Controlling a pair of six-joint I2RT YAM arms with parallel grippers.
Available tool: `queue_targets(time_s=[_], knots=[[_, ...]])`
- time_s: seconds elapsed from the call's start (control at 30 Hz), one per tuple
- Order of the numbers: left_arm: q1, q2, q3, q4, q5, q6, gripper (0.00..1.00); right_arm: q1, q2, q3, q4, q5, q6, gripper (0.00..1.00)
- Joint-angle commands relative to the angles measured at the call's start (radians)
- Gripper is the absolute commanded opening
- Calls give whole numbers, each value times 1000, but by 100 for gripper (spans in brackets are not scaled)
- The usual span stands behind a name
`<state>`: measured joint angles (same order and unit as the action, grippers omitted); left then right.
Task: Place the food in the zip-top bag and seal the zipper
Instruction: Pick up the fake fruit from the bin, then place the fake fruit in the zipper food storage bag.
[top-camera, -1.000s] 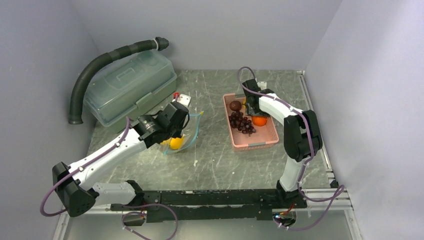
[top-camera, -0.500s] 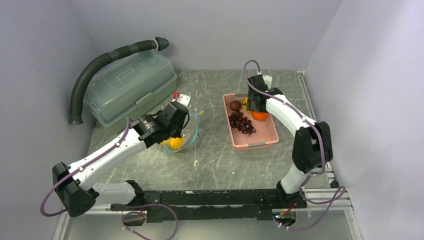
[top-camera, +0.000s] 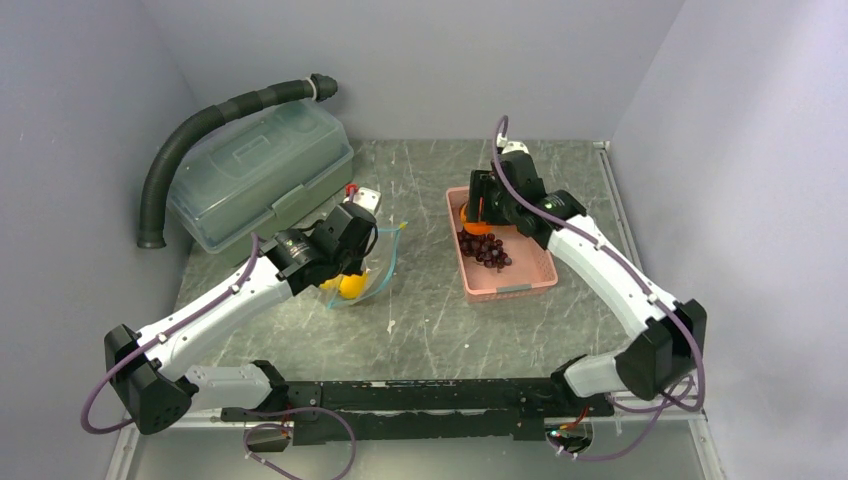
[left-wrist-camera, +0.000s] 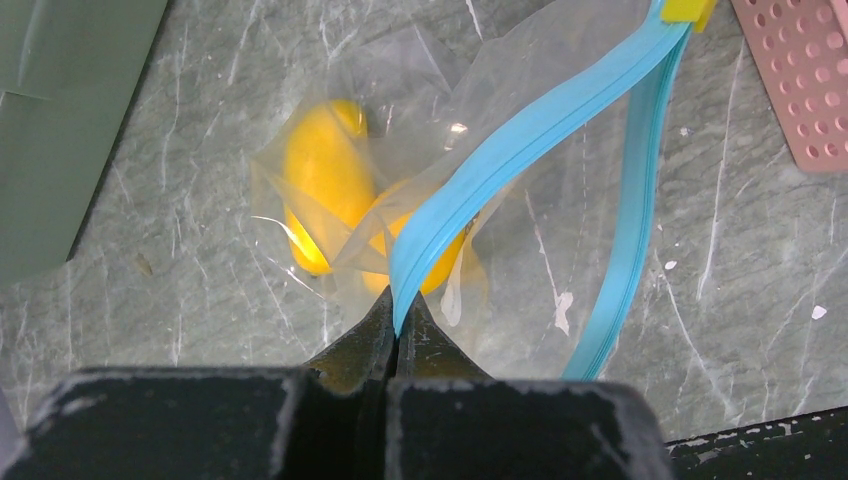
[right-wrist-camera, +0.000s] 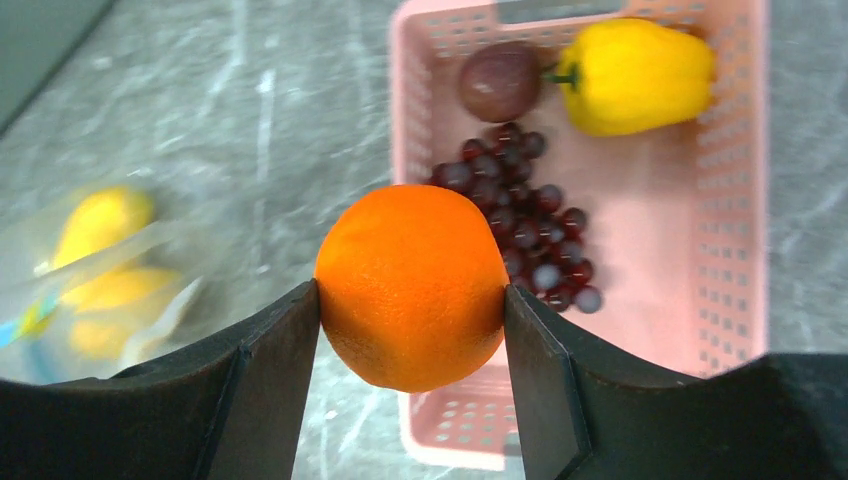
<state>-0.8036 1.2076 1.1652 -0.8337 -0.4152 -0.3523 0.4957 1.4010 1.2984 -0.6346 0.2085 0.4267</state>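
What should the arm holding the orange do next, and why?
Probably carry the orange left, over to the bag. The right tool grips it over the basket's edge, and the left tool pinches the bag's blue strip, so its mouth is open.

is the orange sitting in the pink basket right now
No, the orange is clamped in the right gripper and held up, not resting in the pink basket.
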Motion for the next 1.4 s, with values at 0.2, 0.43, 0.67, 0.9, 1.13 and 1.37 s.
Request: queue_targets(time_s=[0.2,0.43,0.67,0.9,1.13,1.37], knots=[[11,-29,0,27,10,15,0,116,-153,-47,165,-312,49,32],[15,-36,-2,28,11,15,0,214,-143,-60,242,-367,96,32],[17,-37,-2,27,16,14,0,301,-85,-41,308,-407,136,31],[17,-45,-3,28,15,15,0,357,-18,-25,358,-395,175,31],[17,-47,-2,29,20,14,0,386,31,-24,419,-359,230,29],[17,-52,-2,30,22,15,0,408,96,20,408,-250,277,28]])
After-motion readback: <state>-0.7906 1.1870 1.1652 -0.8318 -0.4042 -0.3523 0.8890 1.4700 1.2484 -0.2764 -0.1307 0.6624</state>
